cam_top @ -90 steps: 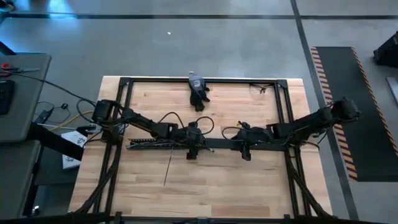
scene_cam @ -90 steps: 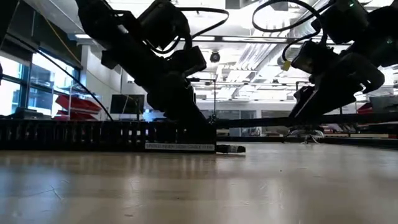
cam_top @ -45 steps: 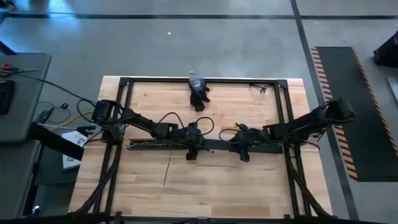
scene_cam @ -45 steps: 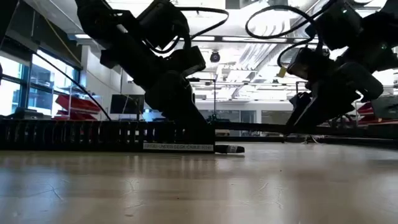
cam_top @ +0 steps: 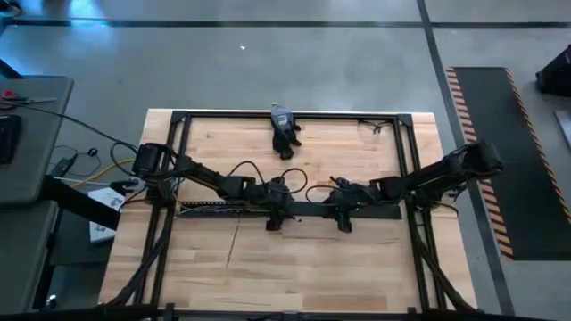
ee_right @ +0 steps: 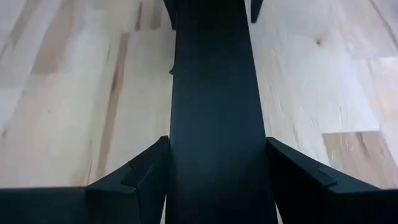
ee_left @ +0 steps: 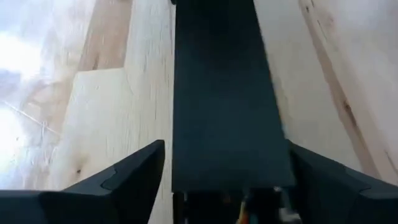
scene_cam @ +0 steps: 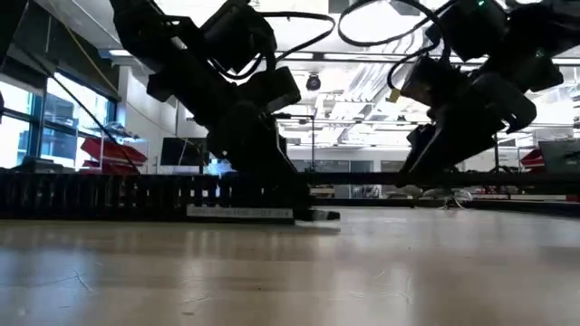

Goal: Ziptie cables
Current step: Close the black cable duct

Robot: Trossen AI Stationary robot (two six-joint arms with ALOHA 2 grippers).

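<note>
A long black comb-edged duct [cam_top: 219, 207] lies across the table's middle, and a flat black lid strip [cam_top: 308, 209] runs on from it toward the right. Of the cables, only a few coloured strands [ee_left: 244, 213] show, at the duct's end close under my left gripper. My left gripper [cam_top: 276, 212] stands where duct and lid meet, shut on the lid. My right gripper [cam_top: 343, 212] is shut on the same lid farther right. In the low view the lid [scene_cam: 507, 188] hangs level above the table. My left gripper has the lid strip's end [ee_left: 231, 177] between its two fingers [ee_left: 134, 177], one on each long edge. The fingers lie across the strip and come slanting down from the left. The strip's end rests at the duct. My right gripper pinches the lid strip's two long edges [ee_right: 217, 162] between its fingers [ee_right: 140, 177], about midway along the strip. The fingers lie across it and come slanting down from the right. The strip is held off the table there.
A thin dark strip [cam_top: 232, 243] lies on the wood near of the duct. A dark glove and a small bottle [cam_top: 284, 129] lie at the far edge. A black frame [cam_top: 406, 178] surrounds the work area. The near half of the table is bare wood.
My right gripper has moved toward the table's left edge with the lid strip. The duct has slid a little to the left along the table, and the thin dark strip has shifted left with it.
</note>
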